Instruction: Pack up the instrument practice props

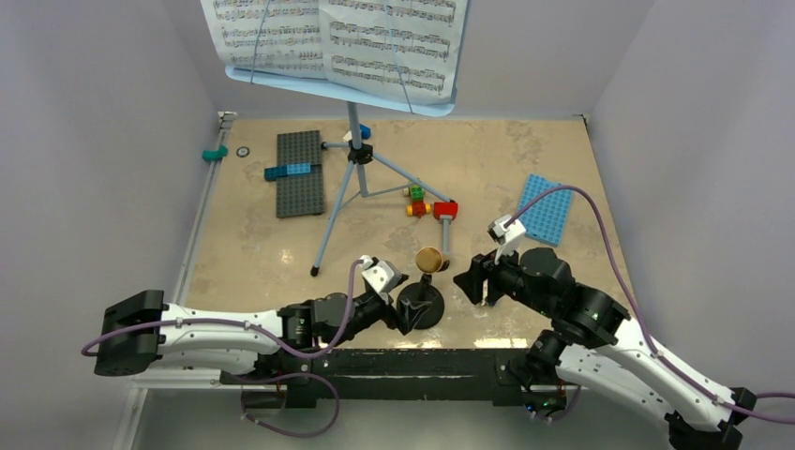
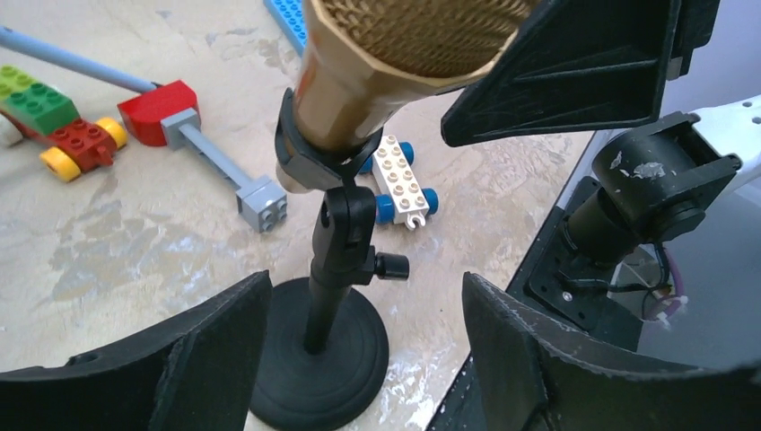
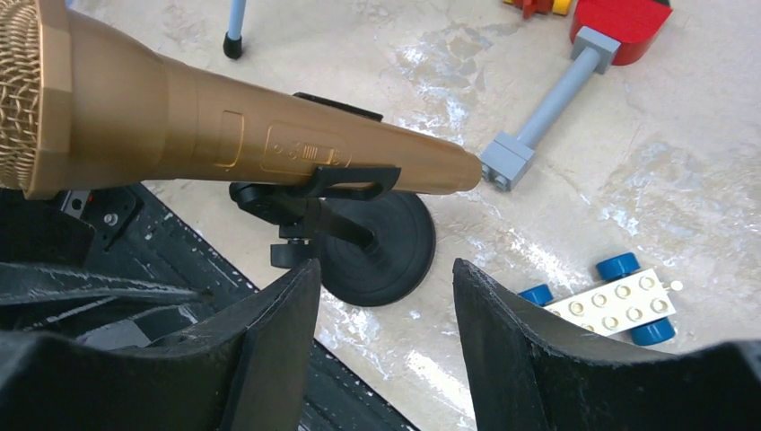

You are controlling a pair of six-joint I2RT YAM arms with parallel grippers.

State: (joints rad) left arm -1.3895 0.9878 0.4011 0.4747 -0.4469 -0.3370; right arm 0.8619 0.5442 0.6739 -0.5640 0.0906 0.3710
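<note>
- Beige tabletop [image 1: 525,159] carried the gold-brown toy microphone [image 3: 233,144], clipped in its black mic stand [image 2: 323,359], lower centre of the top view.
- Around the stem the left hand [image 2: 363,301] stood apart; the right hand [image 3: 384,274] was apart near the microphone.
- An uneven squeeze could have tipped the top-heavy stand.

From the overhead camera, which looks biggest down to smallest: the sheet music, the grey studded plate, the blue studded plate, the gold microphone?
1. sheet music, though it sits high up, nearer the camera, which may exaggerate it
2. grey studded plate
3. blue studded plate
4. gold microphone, seen nearly end-on
</note>
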